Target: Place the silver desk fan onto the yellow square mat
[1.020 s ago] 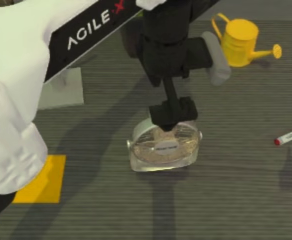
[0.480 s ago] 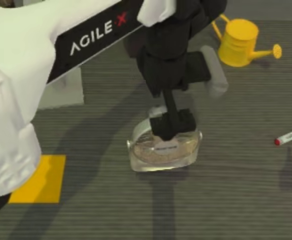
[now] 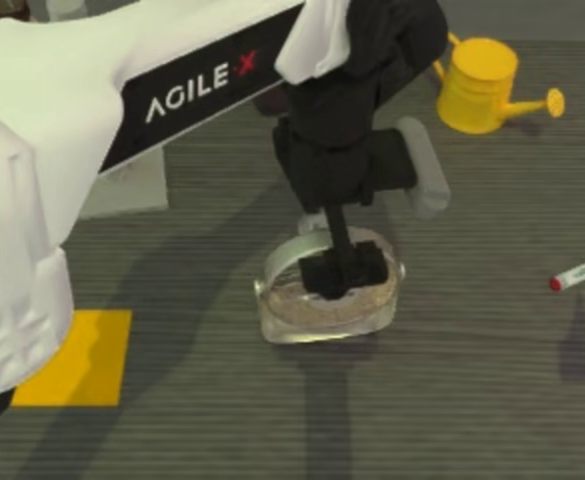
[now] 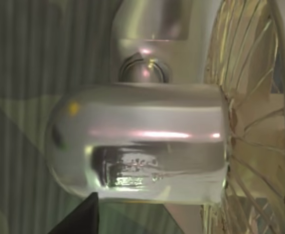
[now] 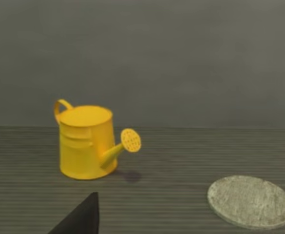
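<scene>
The silver desk fan (image 3: 290,300) lies at the table's middle, its wire grille facing up. My left gripper (image 3: 342,272) is low over the fan's centre, open and covering the grey label. In the left wrist view the fan's shiny motor housing (image 4: 142,141) fills the picture, with one dark fingertip (image 4: 81,219) beside it; whether the fingers touch the fan does not show. The yellow square mat (image 3: 77,357) lies flat at the near left, partly under my left arm. My right arm is outside the top view; its wrist view shows one dark fingertip (image 5: 84,217) set wide, nothing held.
A yellow watering can (image 3: 477,85) (image 5: 86,144) stands at the far right. A red-capped marker (image 3: 580,272) lies at the right edge. A grey square base (image 3: 132,185) sits at the far left, half under my arm. A grey round disc (image 5: 251,201) lies near the can.
My left gripper has come down and forward over the fan, from its far rim to its centre, now hiding the label. The fan has not moved.
</scene>
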### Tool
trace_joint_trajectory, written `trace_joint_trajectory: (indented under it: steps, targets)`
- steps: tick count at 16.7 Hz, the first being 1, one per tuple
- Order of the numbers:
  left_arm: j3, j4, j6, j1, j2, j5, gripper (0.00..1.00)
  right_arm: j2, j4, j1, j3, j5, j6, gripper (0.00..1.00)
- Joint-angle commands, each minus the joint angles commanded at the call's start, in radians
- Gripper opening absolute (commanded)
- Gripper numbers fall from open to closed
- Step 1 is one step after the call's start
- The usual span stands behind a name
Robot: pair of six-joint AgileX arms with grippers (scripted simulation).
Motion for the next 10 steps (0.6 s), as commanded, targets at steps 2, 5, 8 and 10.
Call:
trace_joint_trajectory:
  steps: [2, 5, 8, 10]
  targets:
    - [0.0, 0.0, 0.0, 0.0, 0.0, 0.0, 0.85, 0.0, 0.0, 0.0, 0.0, 0.0, 0.0, 1.0]
    - [0.0, 0.0, 0.0, 0.0, 0.0, 0.0, 0.62, 0.0, 0.0, 0.0, 0.0, 0.0, 0.0, 1.0]
    - [0.0, 0.0, 0.0, 0.0, 0.0, 0.0, 0.4, 0.0, 0.0, 0.0, 0.0, 0.0, 0.0, 1.0]
    - [0.0, 0.0, 0.0, 0.0, 0.0, 0.0, 0.25, 0.0, 0.0, 0.0, 0.0, 0.0, 0.0, 1.0]
